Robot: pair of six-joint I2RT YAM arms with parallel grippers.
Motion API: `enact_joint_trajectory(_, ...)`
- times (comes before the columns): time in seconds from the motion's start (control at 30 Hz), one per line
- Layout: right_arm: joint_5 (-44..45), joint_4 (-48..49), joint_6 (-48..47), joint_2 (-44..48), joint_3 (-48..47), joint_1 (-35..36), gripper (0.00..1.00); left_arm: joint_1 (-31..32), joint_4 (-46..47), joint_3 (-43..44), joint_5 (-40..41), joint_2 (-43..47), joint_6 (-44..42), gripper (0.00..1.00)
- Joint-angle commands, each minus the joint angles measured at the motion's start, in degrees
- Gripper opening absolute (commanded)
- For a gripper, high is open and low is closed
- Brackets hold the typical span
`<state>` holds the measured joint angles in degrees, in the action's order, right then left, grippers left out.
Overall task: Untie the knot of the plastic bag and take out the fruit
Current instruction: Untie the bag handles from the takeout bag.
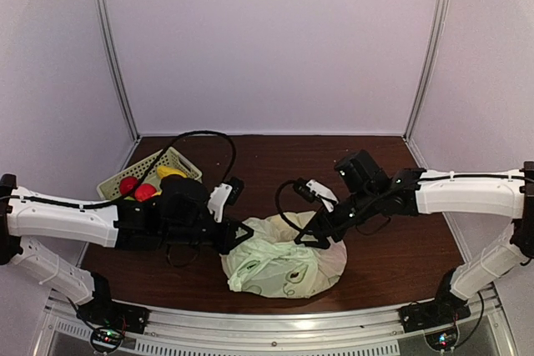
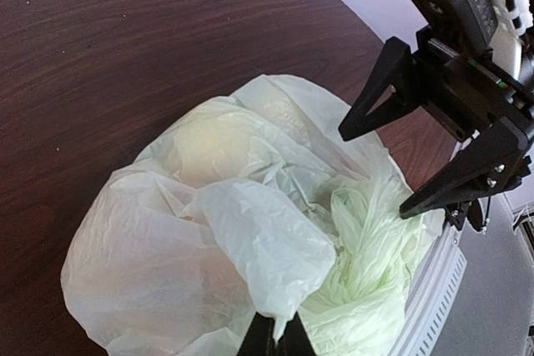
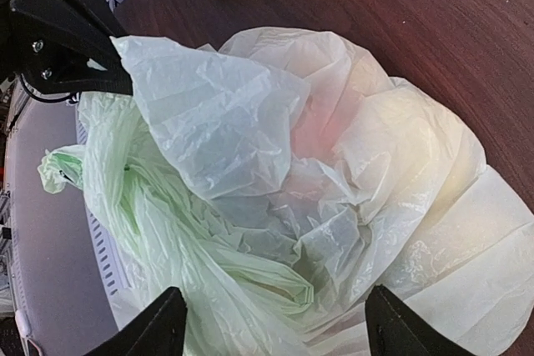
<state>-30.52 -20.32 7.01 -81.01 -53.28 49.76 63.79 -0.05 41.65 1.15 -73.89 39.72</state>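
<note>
Pinching crinkly translucent plastic bag (image 2: 209, 231) flap, left gripper (image 2: 275, 329) clenched, right gripper (image 2: 373, 172) splayed wide above

Lab test booth, white panels (image 1: 267, 39), aluminium posts (image 1: 114, 47)

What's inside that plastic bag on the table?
Through the thin plastic bag you can make out what looks like fruit, pale yellowish and round, plus a pinkish blush. Crumpled folds cover the rest, so how many pieces, and which kinds, can't be told.
</note>
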Motion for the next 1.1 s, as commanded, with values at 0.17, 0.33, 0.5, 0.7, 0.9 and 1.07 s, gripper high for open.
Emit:
enact_joint_trajectory(0.17, -4.11, 3.67, 1.33, 1.31, 2.02, 0.52, 0.77, -0.33, 1.74, 1.04, -0.45, -0.49, -0.35, 0.00)
enact_joint_trajectory(0.33, -4.46, 4.72, 1.95, 1.52, 2.04, 0.71, 0.79, -0.33, 1.72, 0.79, -0.59, -0.13, -0.26, 0.00)
enact_joint_trajectory(0.5, -3.47, 4.53, 1.51, -0.32, 1.51, 1.31, 0.78, -0.34, 1.65, 0.74, -0.64, 0.16, -0.26, 0.00)
enact_joint_trajectory(0.7, -2.74, 4.05, 1.22, -1.31, 0.89, 2.91, 0.69, -0.33, 1.40, 0.63, -0.71, 0.32, -0.17, 0.00)
enact_joint_trajectory(0.9, -1.86, 4.47, 1.70, -1.43, 1.13, 4.02, 0.53, -0.34, 1.46, 0.46, -0.78, 0.34, 0.13, 0.00)
enact_joint_trajectory(1.07, -0.92, 5.40, 2.42, -2.05, 1.39, 4.44, 0.27, -0.33, 1.35, 0.46, -0.21, 0.44, 0.55, 0.00)
